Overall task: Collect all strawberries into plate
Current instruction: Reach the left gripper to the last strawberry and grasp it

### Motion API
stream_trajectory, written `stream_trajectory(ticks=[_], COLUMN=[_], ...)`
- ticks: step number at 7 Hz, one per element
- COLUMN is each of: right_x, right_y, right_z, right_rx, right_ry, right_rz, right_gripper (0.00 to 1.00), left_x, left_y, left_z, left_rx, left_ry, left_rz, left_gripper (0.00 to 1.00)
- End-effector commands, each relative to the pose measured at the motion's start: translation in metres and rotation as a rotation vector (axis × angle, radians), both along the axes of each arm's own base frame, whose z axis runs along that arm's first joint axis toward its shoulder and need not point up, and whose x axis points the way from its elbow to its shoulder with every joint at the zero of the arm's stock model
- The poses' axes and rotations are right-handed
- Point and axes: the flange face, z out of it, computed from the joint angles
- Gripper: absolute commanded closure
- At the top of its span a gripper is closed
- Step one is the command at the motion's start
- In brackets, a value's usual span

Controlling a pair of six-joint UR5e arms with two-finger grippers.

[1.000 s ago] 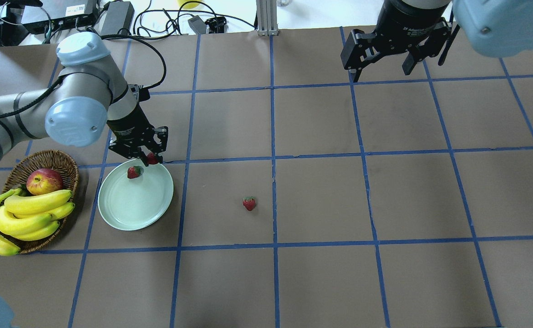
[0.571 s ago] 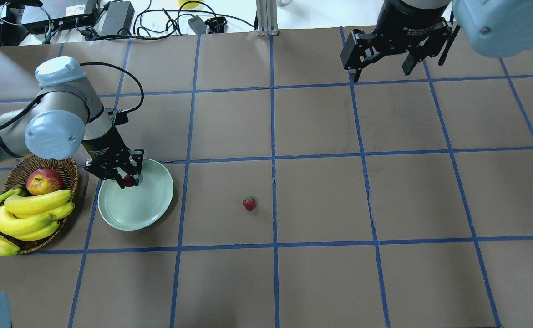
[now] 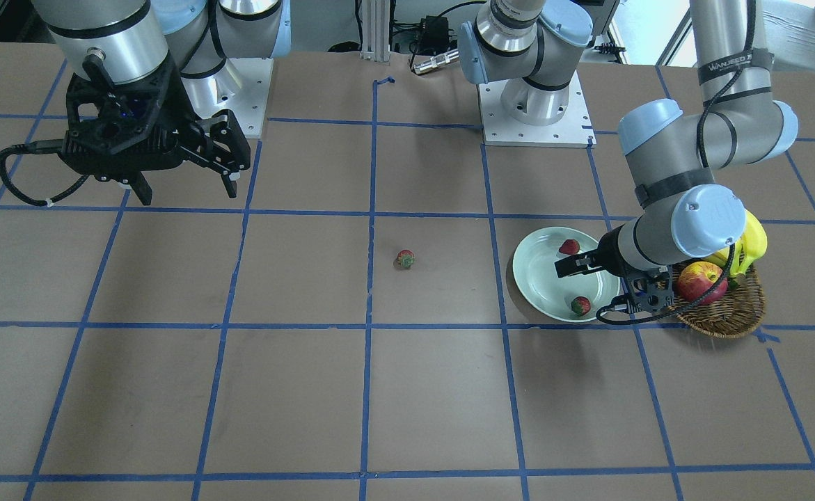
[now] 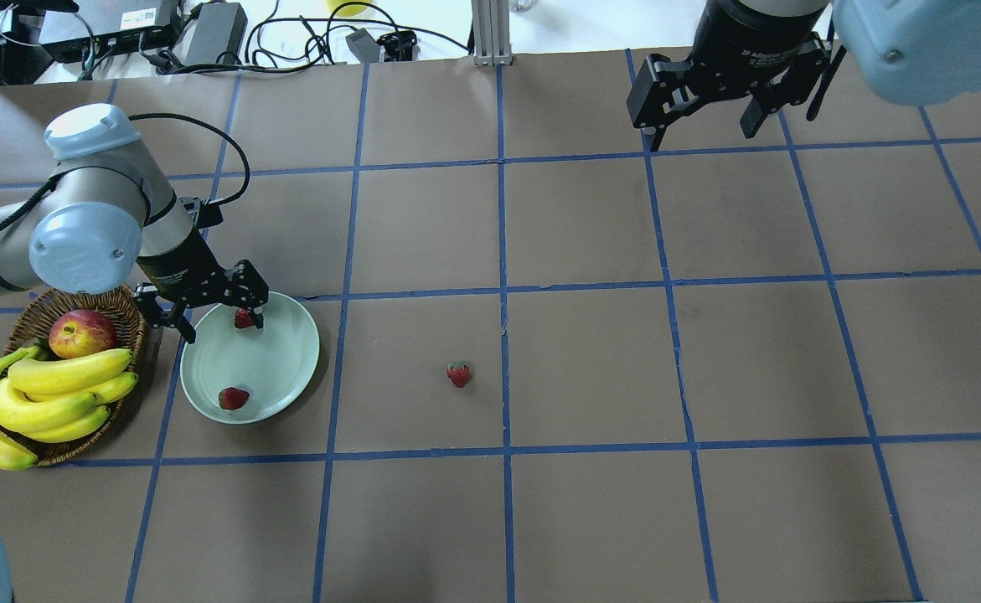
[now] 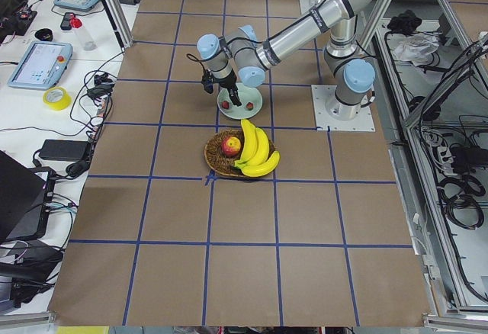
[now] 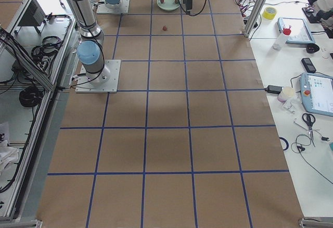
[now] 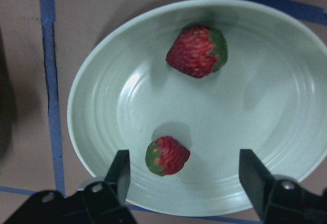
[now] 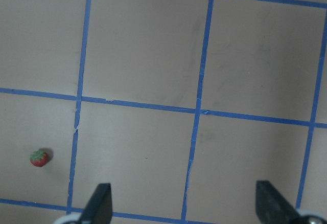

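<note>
Change: since a moment ago, we see the left gripper [image 4: 218, 322] has let go of its strawberry [image 4: 234, 398], which now lies in the mint-green plate [image 4: 276, 360] by the robot-side rim.
Left jaws: spread wide, holding nothing, over the plate's far edge.
Second strawberry [image 4: 245, 318]: in the plate, beside one finger.
Third strawberry [image 4: 458, 373]: on the table, well apart from the plate.
Right gripper [image 4: 702, 126]: we find its jaws wide apart and empty.
</note>
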Motion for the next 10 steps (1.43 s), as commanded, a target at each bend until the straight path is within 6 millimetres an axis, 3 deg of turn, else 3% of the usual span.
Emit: stream_trajectory(ticks=[1, 3, 5, 6, 7, 9, 10], right_x=[0.0, 0.0, 0.0, 0.0, 0.0, 0.0, 0.0], right_y=[0.0, 0.0, 0.0, 0.0, 0.0, 0.0, 0.0], right_z=[0.0, 0.0, 0.0, 0.0, 0.0, 0.0, 0.0], right_rx=[0.0, 0.0, 0.0, 0.0, 0.0, 0.0, 0.0], right_ry=[0.0, 0.0, 0.0, 0.0, 0.0, 0.0, 0.0], right_rz=[0.0, 0.0, 0.0, 0.0, 0.0, 0.0, 0.0], right_gripper=[0.0, 0.0, 0.0, 0.0, 0.0, 0.0, 0.0], left_x=[-0.069, -0.147, -0.231, -0.251, -0.256, -0.269, -0.272], left_y=[-0.004, 0.004, 0.028, 0.051, 0.069, 0.083, 0.085], left_z=[0.025, 0.023, 0.009, -0.015, -0.041, -0.061, -0.064], left_rx=[-0.065, -0.1, -0.12, -0.133, -0.154, -0.144, -0.135], left_ry=[0.089, 0.121, 0.118, 0.122, 0.131, 0.171, 0.171], left_rz=[0.063, 0.082, 0.094, 0.062, 0.048, 0.031, 0.026], left_gripper=[0.0, 0.0, 0.0, 0.0, 0.0, 0.01, 0.29])
